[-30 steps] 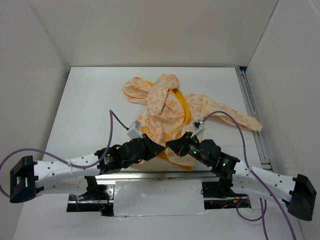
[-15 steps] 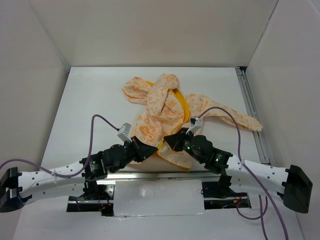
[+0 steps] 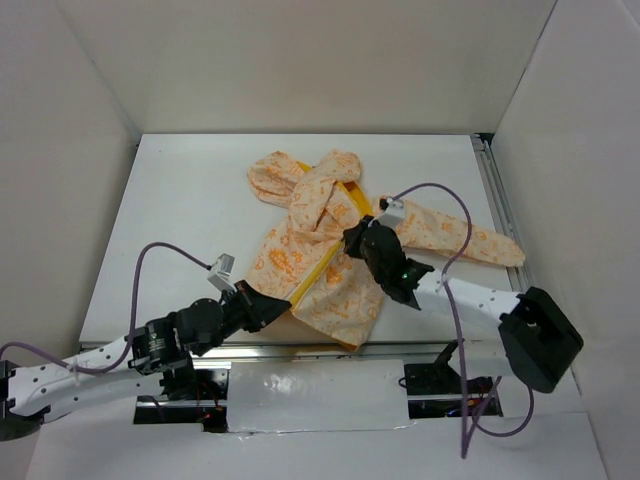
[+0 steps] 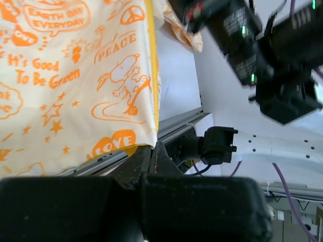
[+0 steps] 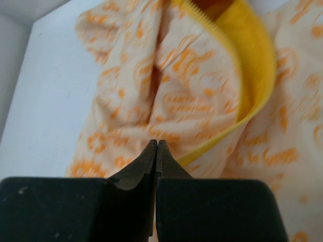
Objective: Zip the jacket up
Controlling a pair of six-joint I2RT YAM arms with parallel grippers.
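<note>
The jacket (image 3: 335, 285) is spread mid-desk (image 3: 170, 210), with its hem at the desk's near edge. At that edge the hem corner is pinched by the left gripper (image 4: 153, 147), jaws pressed onto the fabric. The right gripper (image 5: 157, 143) is held over mid-desk at the yellow zipper strip (image 5: 255, 70). Its jaws are pressed together, probably on the zipper pull, though the tips are poorly seen.

Risks: the hem could be lost if tension is raised, and the fabric could be bunched if the slider isn't kept held.

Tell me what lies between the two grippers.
The jacket: its cream printed front and yellow zipper strip fill the stretch from left gripper to right gripper, shown in the top external view.
</note>
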